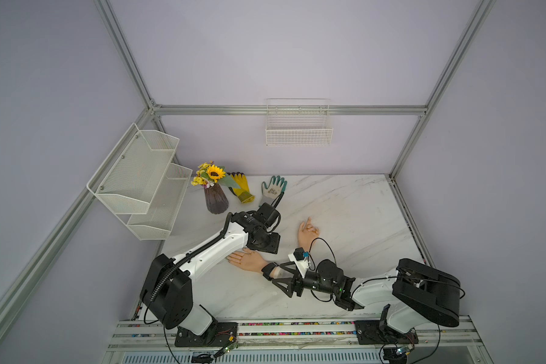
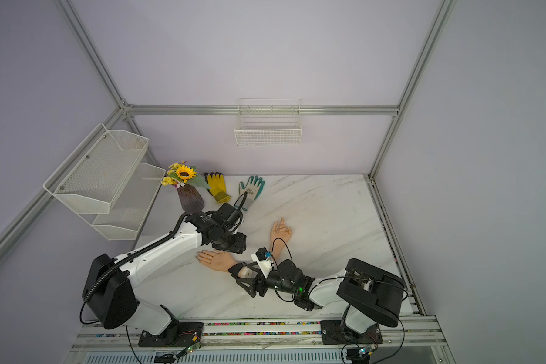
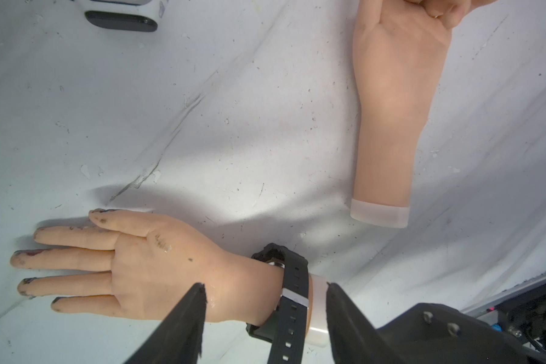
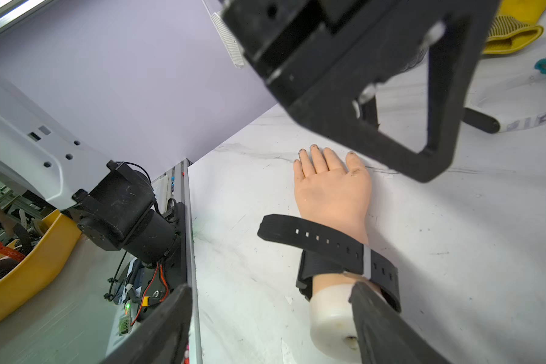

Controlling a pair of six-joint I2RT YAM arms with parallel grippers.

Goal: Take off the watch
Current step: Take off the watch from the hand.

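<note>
A black watch [image 1: 268, 270] [image 2: 234, 268] is strapped round the wrist of a mannequin hand [image 1: 249, 260] lying flat on the marble table [image 1: 344, 205]. Its strap [image 3: 292, 283] runs through a silver keeper, and the loose tail [image 4: 281, 230] sticks out sideways. My left gripper [image 1: 265, 249] [image 3: 267, 293] hovers open above the hand, wrist and strap showing between its fingers. One of its fingers [image 4: 438, 141] hangs over the heel of the mannequin's palm. My right gripper [image 1: 276, 275] [image 4: 270, 302] stands wide open at the white wrist stub [image 4: 328, 321], its fingers not yet touching it.
A second mannequin hand [image 1: 306, 234] [image 3: 391, 110] lies just behind, fist curled. At the back left stand a sunflower vase [image 1: 215, 195], a yellow glove [image 1: 241, 189] and a green-grey glove [image 1: 273, 189]. A mesh shelf [image 1: 145, 176] hangs left, a wire basket [image 1: 298, 126] on the back wall.
</note>
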